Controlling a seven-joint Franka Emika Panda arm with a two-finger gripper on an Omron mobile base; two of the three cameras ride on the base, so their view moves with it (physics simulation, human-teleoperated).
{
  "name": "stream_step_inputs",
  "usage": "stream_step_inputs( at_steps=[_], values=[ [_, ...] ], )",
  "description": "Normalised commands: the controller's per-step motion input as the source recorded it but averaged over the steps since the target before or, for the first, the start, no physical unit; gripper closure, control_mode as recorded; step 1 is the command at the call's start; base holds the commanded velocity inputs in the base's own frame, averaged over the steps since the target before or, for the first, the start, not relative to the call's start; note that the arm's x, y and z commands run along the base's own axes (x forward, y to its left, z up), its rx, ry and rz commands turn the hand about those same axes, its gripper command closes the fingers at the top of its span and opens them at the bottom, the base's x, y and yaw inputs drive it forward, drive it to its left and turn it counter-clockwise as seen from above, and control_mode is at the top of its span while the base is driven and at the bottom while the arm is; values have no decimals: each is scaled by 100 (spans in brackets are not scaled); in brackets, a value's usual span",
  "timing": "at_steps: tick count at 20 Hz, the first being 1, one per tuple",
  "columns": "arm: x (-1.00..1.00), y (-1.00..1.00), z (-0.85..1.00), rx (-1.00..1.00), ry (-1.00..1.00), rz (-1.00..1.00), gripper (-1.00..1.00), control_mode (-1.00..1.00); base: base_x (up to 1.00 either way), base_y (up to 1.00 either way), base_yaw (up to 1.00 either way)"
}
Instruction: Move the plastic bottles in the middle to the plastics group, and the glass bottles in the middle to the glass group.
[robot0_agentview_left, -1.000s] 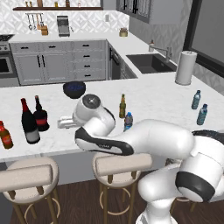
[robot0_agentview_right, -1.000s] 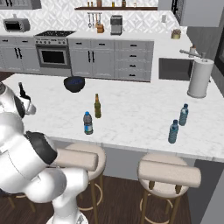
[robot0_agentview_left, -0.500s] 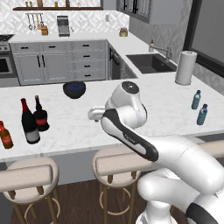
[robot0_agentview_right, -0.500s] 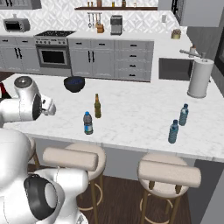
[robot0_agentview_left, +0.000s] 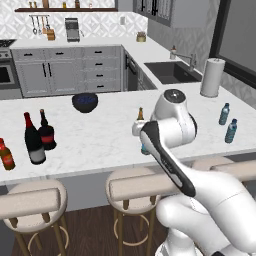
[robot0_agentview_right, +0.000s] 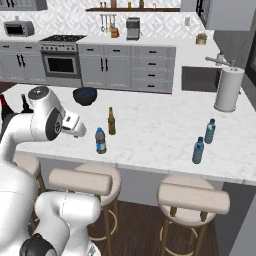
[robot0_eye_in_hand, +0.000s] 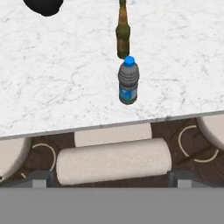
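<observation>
**Q:** Bottles in the middle of the counter, where do they stand?

**Me:** One small water bottle (robot0_agentview_right: 100, 140) stands upright near the front edge of the marble counter (robot0_agentview_right: 150, 130), just beside the slim amber beer bottle (robot0_agentview_right: 111, 121), which stands a little further back. In my hand view the water bottle (robot0_eye_in_hand: 128, 80) sits close to the centre, with the beer bottle (robot0_eye_in_hand: 123, 35) above it and stool cushions below the counter edge.

**Q:** And the tall wine bottle?

**Me:** It stands at the left end of the counter, upright (robot0_agentview_left: 33, 139), just beside the squat dark bottle with the red label (robot0_agentview_left: 46, 131). The small orange-red bottle (robot0_agentview_left: 6, 154) is further left, near the counter's edge.

**Q:** Where are the other plastics?

**Me:** Two small water bottles (robot0_agentview_right: 204, 141) stand together at the right end, in front of the paper towel roll (robot0_agentview_right: 229, 89).

**Q:** What is your pincer doing?

**Me:** My pincer (robot0_agentview_right: 75, 126) hangs above the counter, left of the water bottle and apart from it. Its jaws are spread wide and grasp nothing.

**Q:** Anything else on the counter?

**Me:** A dark bowl (robot0_agentview_right: 85, 95) sits behind the beer bottle, well apart from it.
</observation>
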Motion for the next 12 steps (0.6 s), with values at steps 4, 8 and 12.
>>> stream_step_inputs(
  at_steps=[4,8,12],
  values=[
    [29,-80,0,-5,3,-4,-100,-100,0,0,0],
    [47,-65,-3,0,1,0,-100,-100,0,0,0],
    [44,-20,-11,0,0,0,-100,-100,0,0,0]
  ],
)
